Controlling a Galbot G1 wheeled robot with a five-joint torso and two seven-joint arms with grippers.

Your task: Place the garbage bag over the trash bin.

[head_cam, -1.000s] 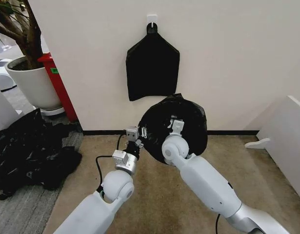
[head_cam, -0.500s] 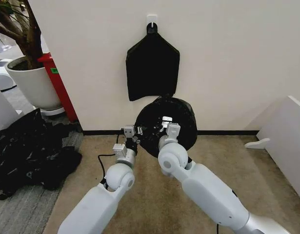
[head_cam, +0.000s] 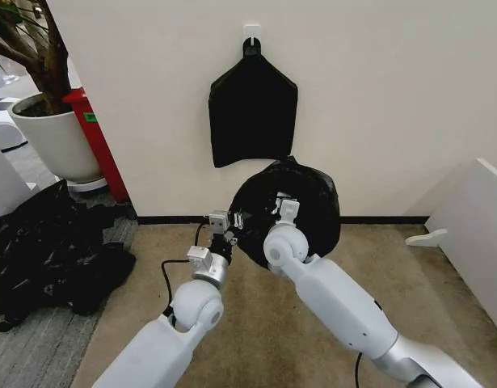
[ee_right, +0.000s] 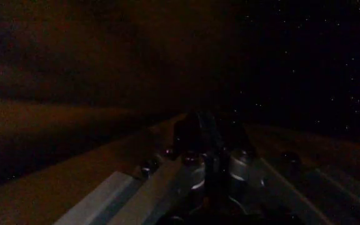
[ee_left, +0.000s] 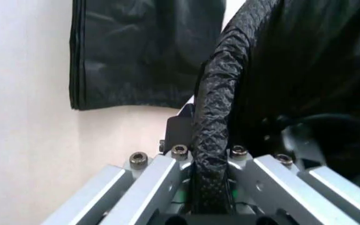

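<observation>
Facing the robot with its round mouth, the thin glossy black plastic garbage bag (head_cam: 309, 206) is held open in the air in front of the white wall (head_cam: 393, 97), long axis running from robot toward wall; no trash bin shows in the head view, just below the flat black house-shaped bundle (head_cam: 252, 109) hanging on a wall hook. Left gripper (head_cam: 229, 229) sits at the bag's left rim edge, right gripper (head_cam: 287, 206) reaches into the dark mouth, its fingers not readable there. Heap of black plastic (head_cam: 46, 250) lies on the floor far left, near the white plant pot (head_cam: 58, 137). Left wrist view: left gripper (ee_left: 208, 187) clenched on a rolled, wrinkled black edge of the garbage bag (ee_left: 214, 112) running straight between the metal fingers, bundle and wall behind. Right wrist view: very dark, inside the bag; right gripper (ee_right: 208, 140) fingers appear pinched together on a thin dark fold, but cannot tell for sure.
</observation>
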